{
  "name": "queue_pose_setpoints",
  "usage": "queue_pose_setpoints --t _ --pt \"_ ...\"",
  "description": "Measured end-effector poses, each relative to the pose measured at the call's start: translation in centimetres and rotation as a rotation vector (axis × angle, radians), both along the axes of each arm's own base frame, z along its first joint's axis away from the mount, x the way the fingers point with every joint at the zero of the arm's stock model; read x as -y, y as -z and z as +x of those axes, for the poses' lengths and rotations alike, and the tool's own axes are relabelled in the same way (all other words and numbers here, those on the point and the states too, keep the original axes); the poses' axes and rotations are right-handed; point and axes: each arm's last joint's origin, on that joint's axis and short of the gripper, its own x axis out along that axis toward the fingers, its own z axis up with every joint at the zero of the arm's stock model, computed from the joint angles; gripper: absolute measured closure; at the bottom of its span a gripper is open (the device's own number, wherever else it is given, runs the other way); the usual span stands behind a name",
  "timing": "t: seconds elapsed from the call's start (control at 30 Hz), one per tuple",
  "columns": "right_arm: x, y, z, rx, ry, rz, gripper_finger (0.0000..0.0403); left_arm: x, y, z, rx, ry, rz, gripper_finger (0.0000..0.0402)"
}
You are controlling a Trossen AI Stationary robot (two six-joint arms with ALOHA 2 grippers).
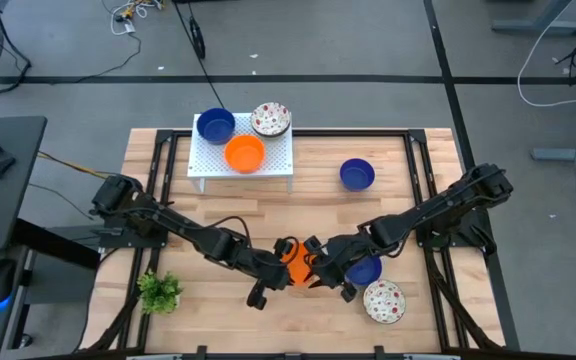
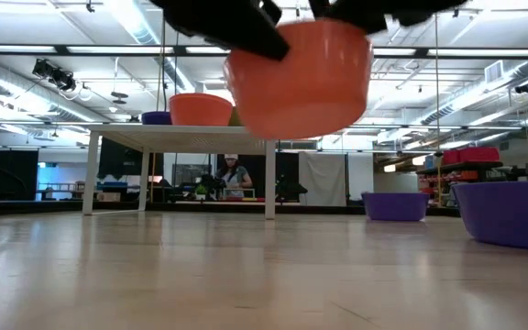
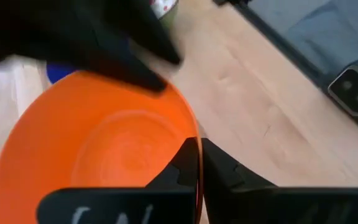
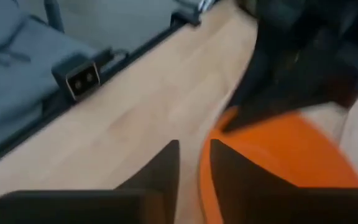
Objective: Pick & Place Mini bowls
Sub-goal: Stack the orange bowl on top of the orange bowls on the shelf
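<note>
Orange bowl (image 3: 98, 155) fills my left wrist view, left claw (image 3: 199, 163) clamped on its rim. Right wrist view: right claw (image 4: 194, 163) apart beside that rim. High view: handover above mid-bench (image 1: 398, 170). Next, I judge: right withdraws, left carries toward rack (image 1: 268, 172).

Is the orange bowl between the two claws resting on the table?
No. In the low view the orange bowl hangs clear of the table, with open space under its base.
</note>
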Motion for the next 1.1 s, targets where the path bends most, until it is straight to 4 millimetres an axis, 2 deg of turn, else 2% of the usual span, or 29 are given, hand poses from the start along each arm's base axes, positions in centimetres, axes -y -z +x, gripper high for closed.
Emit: queue_pose_setpoints --t 0.1,0.23,0.33,0.43,0.57,0.7,0.8,0.9,1.1 --pt "-0.1 -1.5 -0.8 0.027 0.003 0.035 0.0277 -0.2 -0.2 -0.6 -0.036 -0.055 0.017 0.0394" --pt "-0.7 -3.7 -2.8 0.018 0.007 0.103 0.0253 -0.5 -2.1 -1.6 -0.087 -0.166 0.07 0.0396" --pt "-1.6 -4.8 -4.5 0.004 0.02 0.122 0.0251 -0.7 -4.1 -2.3 -0.099 -0.246 0.124 0.0396" --pt "-2.9 -4.4 -6.0 -0.012 0.032 0.136 0.0256 -1.8 -7.2 -3.1 -0.066 -0.343 0.167 0.0395" --pt "-4.4 -2.2 -7.5 -0.031 0.068 0.16 0.0267 -5.1 -11.7 -4.5 -0.02 -0.485 0.195 0.0397" --pt "-4.9 0.7 -8.8 0.001 0.09 0.22 0.0278 -9.8 -14.7 -5.9 0.025 -0.617 0.159 0.0395" --pt "-4.6 2.1 -9.3 0.051 0.105 0.26 0.0286 -13.6 -15.4 -6.8 0.019 -0.743 0.159 0.0395" --pt "-4.2 2.6 -9.4 0.098 0.111 0.275 0.0293 -16.8 -15.5 -7.2 -0.003 -0.83 0.162 0.0397" --pt "-3.8 2.7 -9.2 0.105 0.128 0.277 0.0301 -20.8 -14.6 -7.3 -0.054 -0.881 0.063 0.0394"
